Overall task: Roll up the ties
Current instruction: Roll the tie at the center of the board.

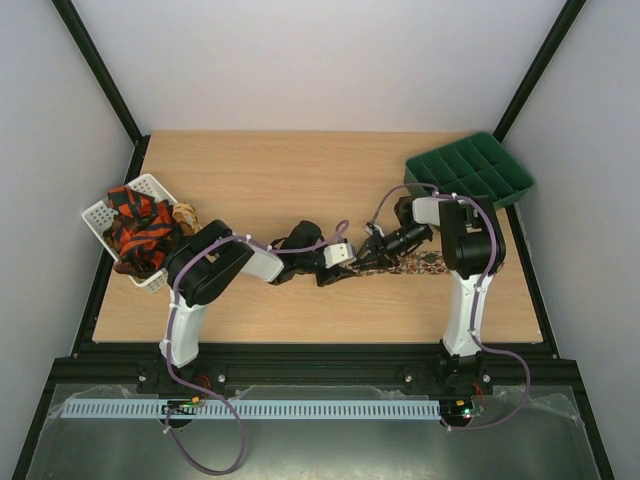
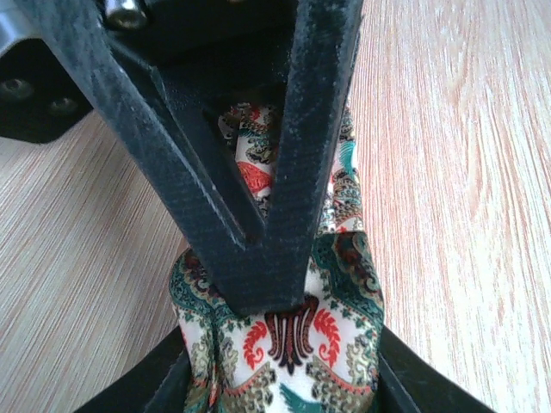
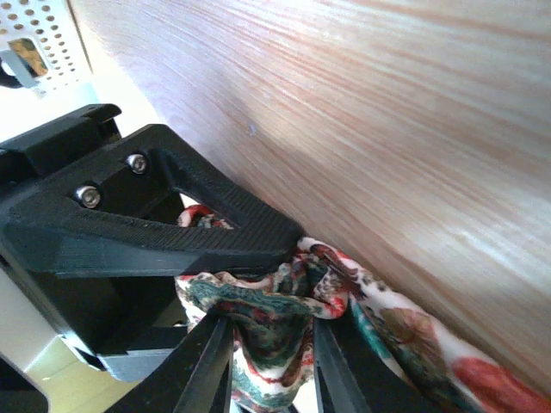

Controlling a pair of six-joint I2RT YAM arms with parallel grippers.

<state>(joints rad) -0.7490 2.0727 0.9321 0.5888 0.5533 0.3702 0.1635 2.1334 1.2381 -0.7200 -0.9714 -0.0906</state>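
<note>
A floral-print tie [image 1: 412, 265] lies across the middle of the wooden table, its left end bunched up where both grippers meet. My left gripper [image 1: 345, 262] reaches in from the left. In its wrist view the left gripper [image 2: 284, 383] is shut on the bunched tie [image 2: 297, 344], with fabric filling the gap between its fingers. My right gripper [image 1: 373, 250] comes in from the right. In its wrist view the right gripper [image 3: 269, 366] is closed on the tie [image 3: 392, 318], with gathered fabric pinched between its fingers. More ties [image 1: 140, 232], red-orange and black, sit in the basket.
A white perforated basket [image 1: 97, 213] stands at the table's left edge and shows again as the basket [image 3: 39, 34] in the right wrist view. A green compartment tray [image 1: 500, 146] sits at the back right corner. The two grippers crowd each other closely.
</note>
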